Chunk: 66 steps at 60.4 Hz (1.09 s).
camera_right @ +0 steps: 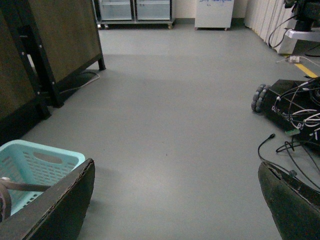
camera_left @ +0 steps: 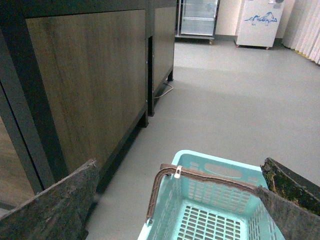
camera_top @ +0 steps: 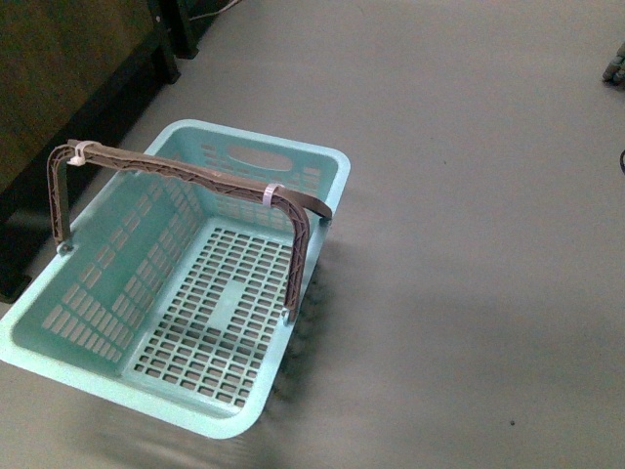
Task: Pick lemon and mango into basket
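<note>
1. Standing on the grey floor (camera_top: 469, 195) close beside a dark wooden cabinet (camera_left: 90, 75), the basket (camera_top: 107, 264) is seen in the left wrist view below and ahead of the left gripper (camera_left: 179, 165). It is framed between the gripper's two fingers (camera_left: 60, 205), which are spread wide with nothing held between them.
2. The right gripper (camera_right: 176, 166) is likewise spread wide and empty. The basket lies toward the robot's left of it, and only one corner is caught beside a finger (camera_right: 55, 210).
3. The whole basket, slotted floor included, is shown only in the front view. The cabinet front is shown at length only in the two wrist views. A black wheeled unit (camera_right: 290, 105) with loose cables is made out clearly only in the right wrist view.
4. The basket is moulded in pale teal plastic, with slotted walls and a slotted floor. Its brown handle (camera_top: 195, 176) is raised upright across the middle, and white clips (camera_top: 271, 192) are fixed on it.
</note>
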{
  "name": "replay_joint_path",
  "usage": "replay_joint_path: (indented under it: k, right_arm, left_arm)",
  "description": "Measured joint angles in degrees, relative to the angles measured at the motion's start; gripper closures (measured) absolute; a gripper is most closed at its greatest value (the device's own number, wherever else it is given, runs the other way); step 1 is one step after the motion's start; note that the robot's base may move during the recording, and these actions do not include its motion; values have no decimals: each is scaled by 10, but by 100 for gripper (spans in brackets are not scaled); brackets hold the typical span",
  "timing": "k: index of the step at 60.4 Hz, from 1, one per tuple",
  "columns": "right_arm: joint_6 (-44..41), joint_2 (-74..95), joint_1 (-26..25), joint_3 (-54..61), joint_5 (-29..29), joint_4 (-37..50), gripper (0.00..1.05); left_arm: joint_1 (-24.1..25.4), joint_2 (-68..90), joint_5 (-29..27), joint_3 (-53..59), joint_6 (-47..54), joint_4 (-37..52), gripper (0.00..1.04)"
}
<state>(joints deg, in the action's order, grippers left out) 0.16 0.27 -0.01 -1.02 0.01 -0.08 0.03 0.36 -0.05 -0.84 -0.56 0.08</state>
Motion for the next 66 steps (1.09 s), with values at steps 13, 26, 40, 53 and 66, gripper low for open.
replay_joint_path:
  k: [13,26,40,53,66]
  right_arm:
    - [0,0,0,0,0,0,9]
    - [0,0,0,0,0,0,9]
    - [0,0,0,0,0,0,9]
    - [0,0,0,0,0,0,9]
    - [0,0,0,0,0,0,9]
  left_arm:
    - [0,0,0,0,0,0,7]
    - [24,70,96,-51,-70,-126,7]
    - [96,386,188,-126,-344,-10,7]
    - [24,724,97,-176,-526,250,7]
    - [-81,959,26,-278,-644,346,7]
